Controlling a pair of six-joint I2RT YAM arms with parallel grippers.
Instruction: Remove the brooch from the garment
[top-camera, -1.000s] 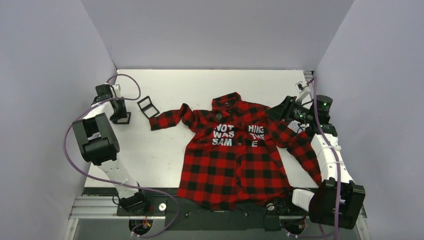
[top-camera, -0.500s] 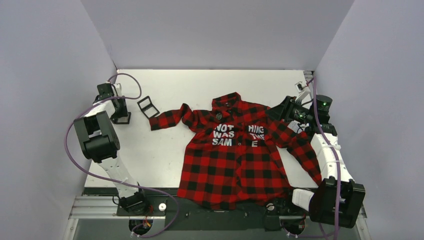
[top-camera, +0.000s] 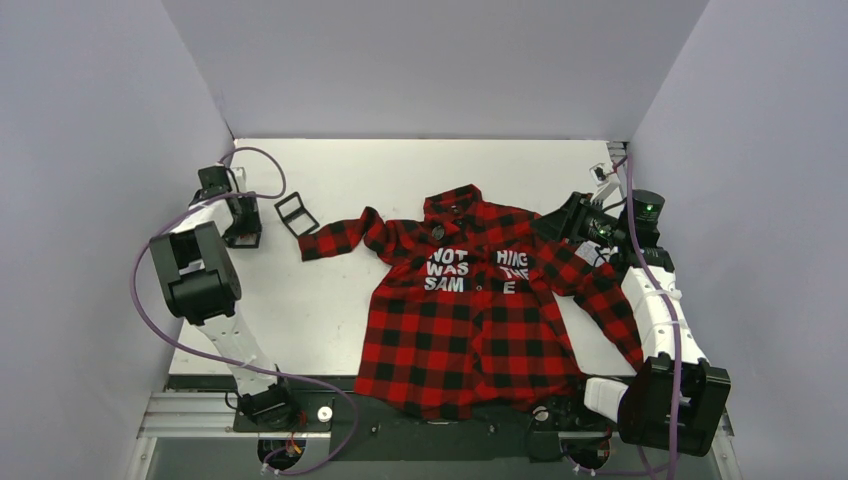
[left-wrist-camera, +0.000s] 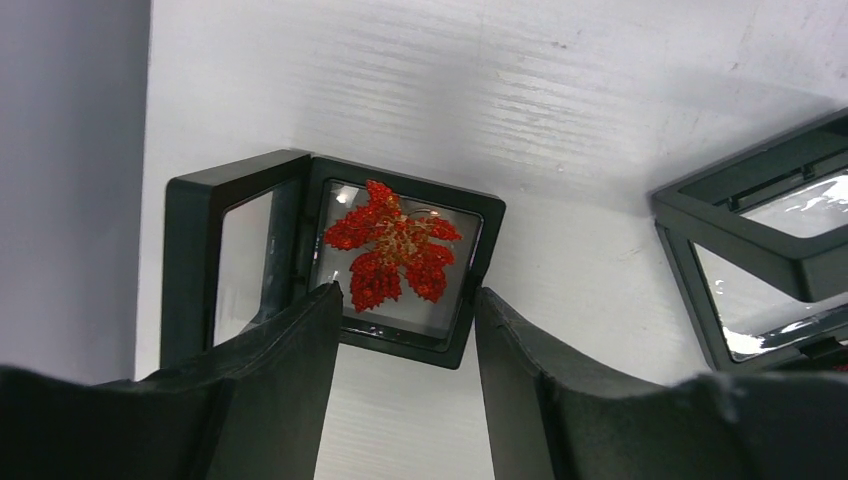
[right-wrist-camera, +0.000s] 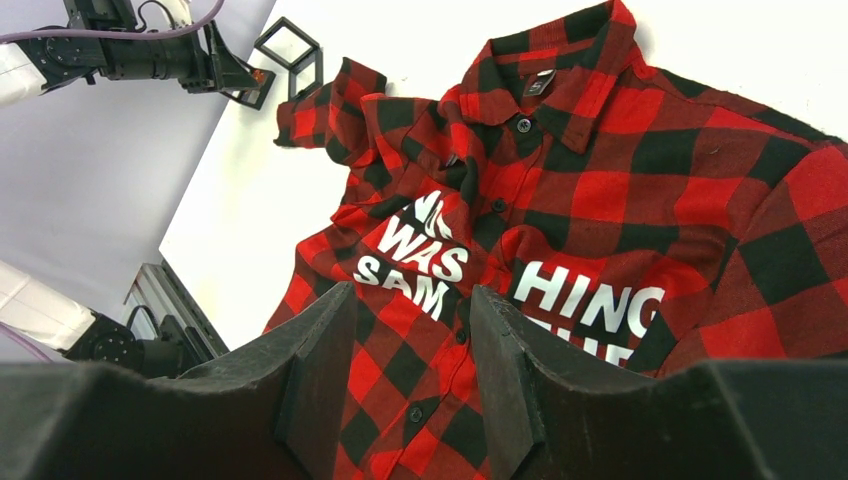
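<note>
The brooch (left-wrist-camera: 392, 255), a red and gold leaf-shaped pin, lies on the clear film of a small open black display box (left-wrist-camera: 455, 330) at the table's far left. My left gripper (left-wrist-camera: 405, 292) is open and empty just above the box's near edge; it also shows in the top view (top-camera: 240, 228). The garment (top-camera: 470, 320), a red-and-black plaid shirt with white letters, lies flat mid-table and shows in the right wrist view (right-wrist-camera: 600, 180). My right gripper (right-wrist-camera: 412, 290) is open and empty, hovering by the shirt's right shoulder (top-camera: 556, 222).
A second open black display box (top-camera: 295, 213) stands between the left gripper and the shirt's left sleeve (top-camera: 335, 238); it also shows in the left wrist view (left-wrist-camera: 760, 260). Grey walls close in on the left, back and right.
My left arm's elbow has shifted slightly toward the back and right; its gripper stays over the box. The right arm and shirt have not moved.
</note>
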